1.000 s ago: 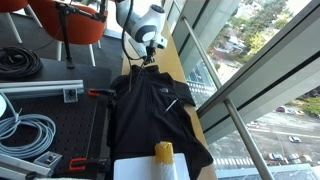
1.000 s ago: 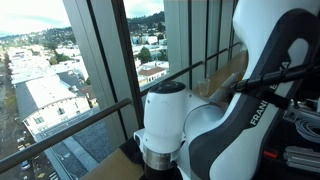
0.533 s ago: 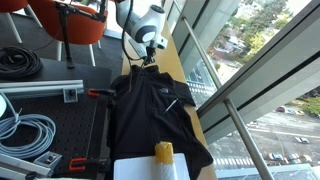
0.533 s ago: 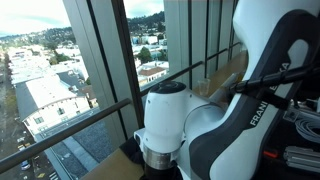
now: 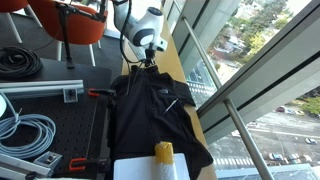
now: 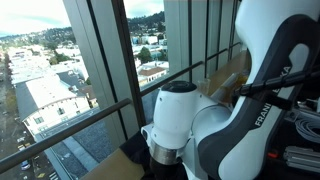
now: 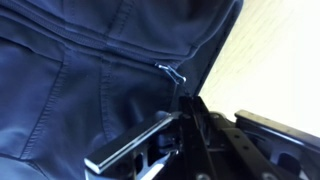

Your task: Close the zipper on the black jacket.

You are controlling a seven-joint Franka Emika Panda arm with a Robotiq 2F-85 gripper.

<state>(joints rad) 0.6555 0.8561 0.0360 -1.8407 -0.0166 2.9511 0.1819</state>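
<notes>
Wooden tabletop (image 5: 184, 66) along the tall windows is carrying the black jacket (image 5: 155, 115), which is lying flat, collar toward the arm. Now the gripper (image 5: 147, 63) is hanging right over that collar end. In the wrist view its fingers (image 7: 130, 150) are closed on a small metal pull, probably the zipper (image 7: 172, 72). They're barely parted.

"FRAN" on the robot arm (image 6: 215, 130)

Black jacket (image 5: 150, 105) hem out of sight behind white box (image 5: 135, 170)
</notes>
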